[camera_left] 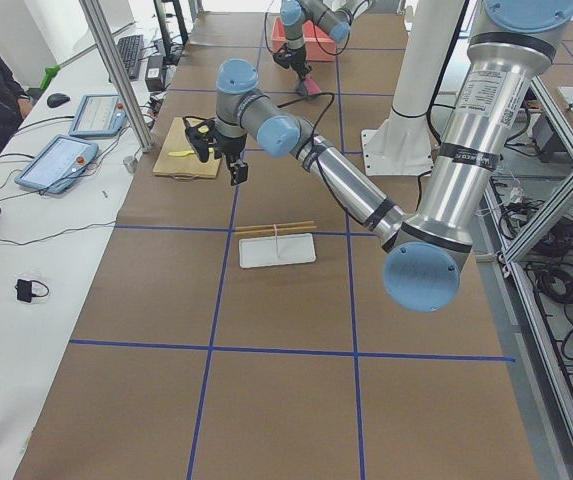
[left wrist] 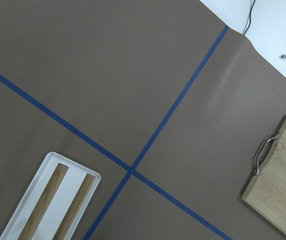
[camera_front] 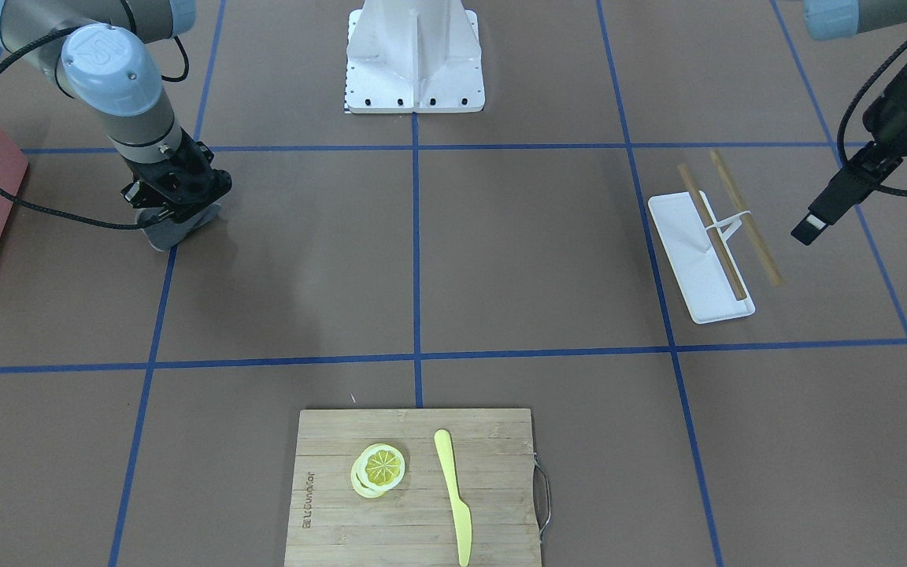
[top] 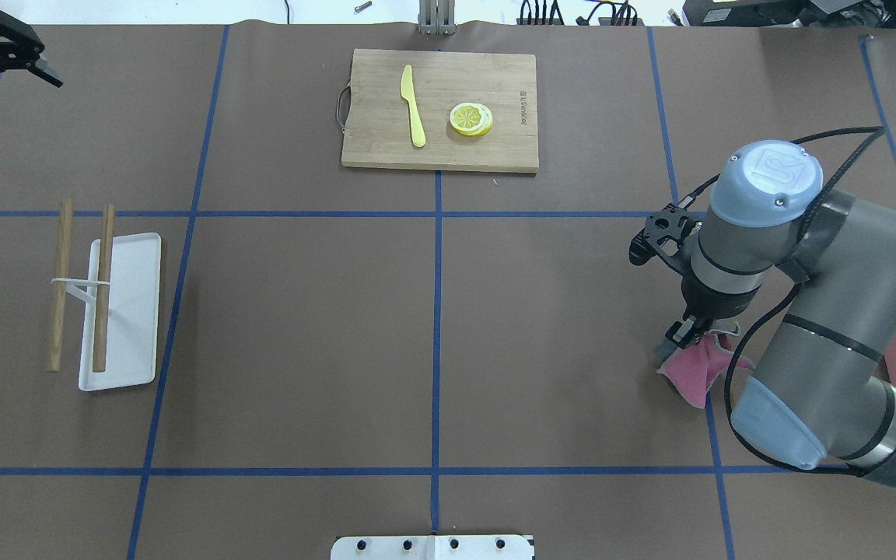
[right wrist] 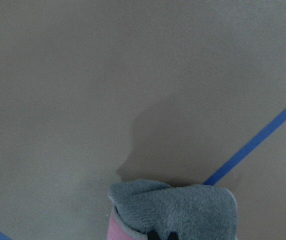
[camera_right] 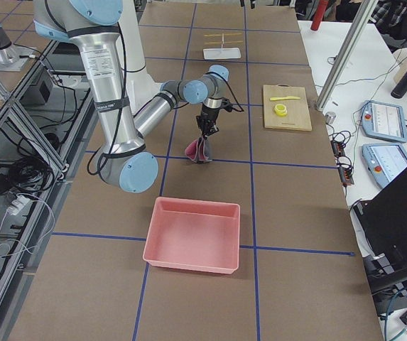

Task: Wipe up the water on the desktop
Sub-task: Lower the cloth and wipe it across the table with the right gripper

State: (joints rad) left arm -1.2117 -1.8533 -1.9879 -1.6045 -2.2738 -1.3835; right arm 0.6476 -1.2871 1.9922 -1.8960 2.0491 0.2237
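I have the right jaws clamped on a pink-and-grey cloth [top: 698, 367] whose lower end touches the brown worktop [top: 300, 311] just beneath them, on a blue tape line [camera_front: 167, 276], while the left jaws hang spread wide and empty, well apart from the white tray [top: 135, 311] and 2 wooden sticks [top: 103, 327].

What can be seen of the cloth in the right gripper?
The cloth is soft and fleecy-looking, pink on one face and grey on the other. It hangs crumpled from the right gripper, which is shut on its top. Its lower part seems to rest on the desktop, beside a blue tape line.
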